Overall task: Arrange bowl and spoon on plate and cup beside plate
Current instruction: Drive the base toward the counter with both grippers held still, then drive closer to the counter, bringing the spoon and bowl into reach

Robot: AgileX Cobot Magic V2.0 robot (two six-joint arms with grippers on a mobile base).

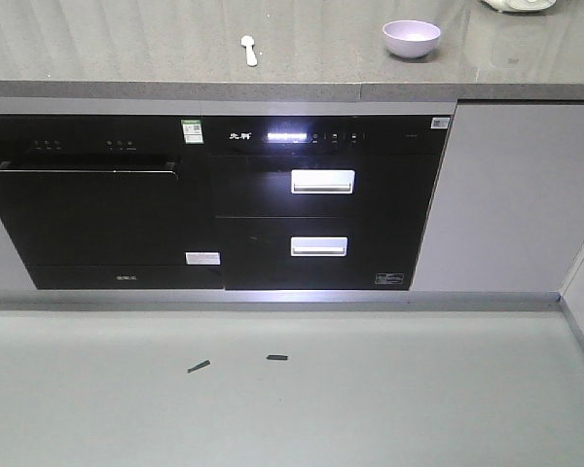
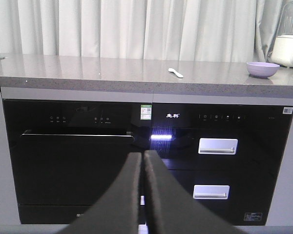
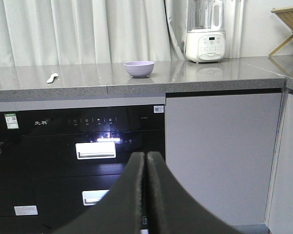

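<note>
Both grippers are pressed shut and hold nothing: the left gripper (image 2: 143,154) and the right gripper (image 3: 146,154) each show two dark fingers meeting edge to edge.

Nothing of the task looks done yet. The lavender bowl (image 1: 412,39) sits upright on the grey countertop (image 1: 127,49), and the pale spoon (image 1: 249,50) lies flat well apart from it, on the robot's left. Neither plate nor cup shows in any view, so their places cannot be told.

Reaching the counter looks like the step in hand. To do it well, the arms must rise well above the counter edge and the jaws must part before either one descends. The bowl lies nearer the right arm and calls for a pinch over its rim. The spoon suits the left arm and, lying so low, needs a pinch across its thin handle. Finding the plate first would fix where both should go.

Each wrist camera looks at the black built-in appliances (image 1: 214,204) from a little above counter height, and both arms are well short of the worktop.
</note>
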